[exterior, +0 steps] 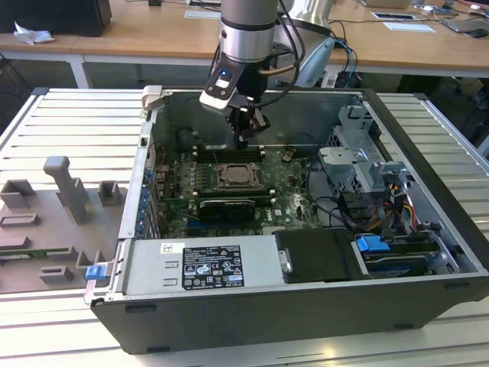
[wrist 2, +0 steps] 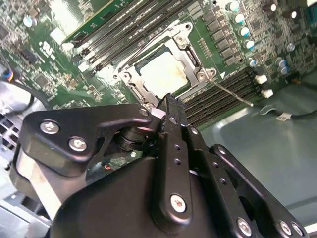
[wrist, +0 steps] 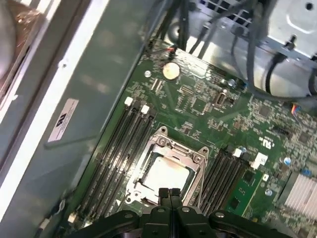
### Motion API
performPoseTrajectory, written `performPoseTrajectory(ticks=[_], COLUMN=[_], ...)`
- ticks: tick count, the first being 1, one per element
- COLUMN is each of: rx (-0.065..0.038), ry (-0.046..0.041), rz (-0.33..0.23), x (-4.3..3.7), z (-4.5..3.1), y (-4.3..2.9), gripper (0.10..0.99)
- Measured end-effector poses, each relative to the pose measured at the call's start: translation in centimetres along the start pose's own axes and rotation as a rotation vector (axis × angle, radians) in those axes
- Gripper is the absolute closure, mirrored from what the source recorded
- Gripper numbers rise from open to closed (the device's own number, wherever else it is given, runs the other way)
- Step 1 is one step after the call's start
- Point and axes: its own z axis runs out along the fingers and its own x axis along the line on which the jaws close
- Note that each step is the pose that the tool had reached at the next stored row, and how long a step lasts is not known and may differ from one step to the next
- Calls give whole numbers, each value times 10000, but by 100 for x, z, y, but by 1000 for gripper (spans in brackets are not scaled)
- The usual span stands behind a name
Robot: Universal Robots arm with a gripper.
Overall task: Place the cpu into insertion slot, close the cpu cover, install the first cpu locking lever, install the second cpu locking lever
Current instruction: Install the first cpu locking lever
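Gripper (wrist: 169, 192) jaws sat pressed together over the cpu cover (wrist: 173, 144), so they could've slipped off that skinny lever (wrist 2: 233, 93) and scratched the board (wrist: 198, 104).

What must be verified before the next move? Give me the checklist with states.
1. cpu seated in the insertion slot: ok.
2. cpu cover lying flat over it: ok.
3. Locking lever latched: not ok; it appears to jut out across the memory slots.
4. Other lever latched: cannot tell.
5. End effector shut, above the cover's edge: ok.
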Motion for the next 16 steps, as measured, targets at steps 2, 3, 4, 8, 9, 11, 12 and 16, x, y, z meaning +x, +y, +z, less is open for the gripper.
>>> performPoseTrajectory(ticks=[2,3,4,8,9,11,12,16], rx=[-3,-3,-4,-9,-11,-15,-16,-21], ry=[3,4,5,10,12,17,18,25], rz=[-308,-544,-743,-1573,-1813,-2393,-2600,-3282], x=[0,0,0,0,0,1,1,1], z=[1,0,0,0,0,0,0,0], y=[0,0,0,0,-1,-1,-2,-2], gripper=[980,980,980,980,980,980,980,980])
